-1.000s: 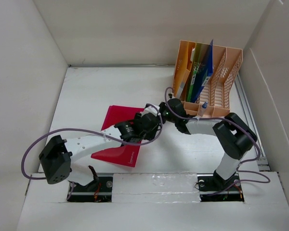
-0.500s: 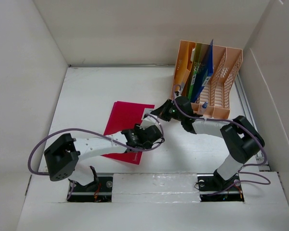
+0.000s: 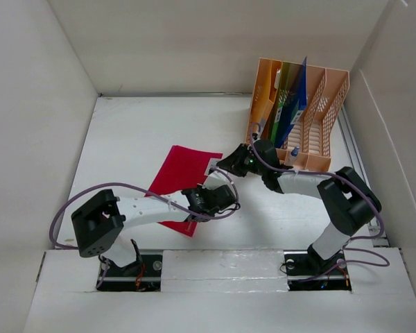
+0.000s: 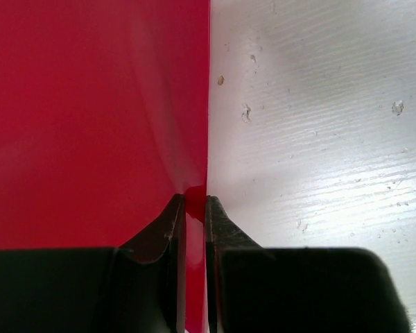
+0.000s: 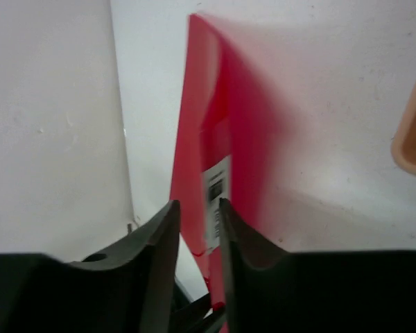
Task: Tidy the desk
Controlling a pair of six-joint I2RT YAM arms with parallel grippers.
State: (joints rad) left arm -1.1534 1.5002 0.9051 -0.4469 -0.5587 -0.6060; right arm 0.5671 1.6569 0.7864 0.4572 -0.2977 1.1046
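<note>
Two grippers on one red folder: pick-up stage of filing.
Nearest me, the left gripper [image 4: 194,201] is nearly closed, pinching the right edge of the red folder [image 3: 184,168], which lies left of centre on the desk [image 3: 125,132]; only the left wrist view shows that pinch. Farther on, the right gripper [image 5: 197,208] stands almost closed with the folder's labelled far corner between its jaws, which are opening. I judge the next move calls for a release, not yet a lift toward the file rack [image 3: 310,163] at far right, which only the top view shows whole.
</note>
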